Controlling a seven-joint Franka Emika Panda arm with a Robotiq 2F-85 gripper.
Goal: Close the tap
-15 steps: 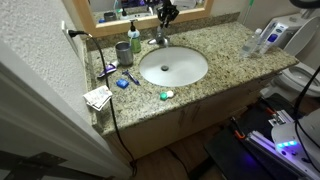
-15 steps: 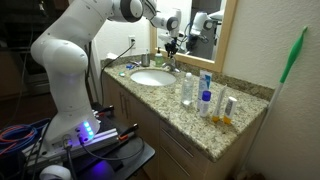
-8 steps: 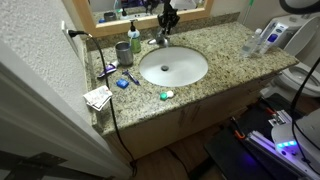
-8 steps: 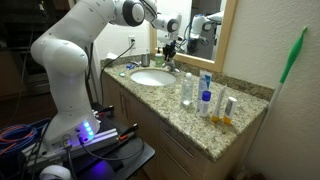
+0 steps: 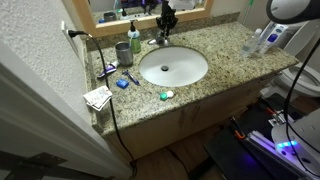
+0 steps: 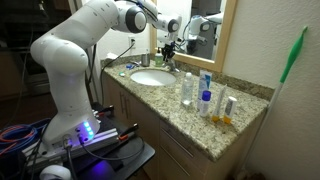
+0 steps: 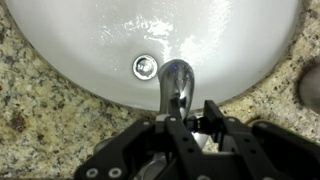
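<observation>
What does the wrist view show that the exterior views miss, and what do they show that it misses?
Only the wrist view: the spout of the tap seen from above, just ahead of the gripper.
Only the exterior views: the robot arm, the bottles farther along the counter, and the mirror.
Shared: the tap, the white basin, the granite counter, and the gripper at the tap.
</observation>
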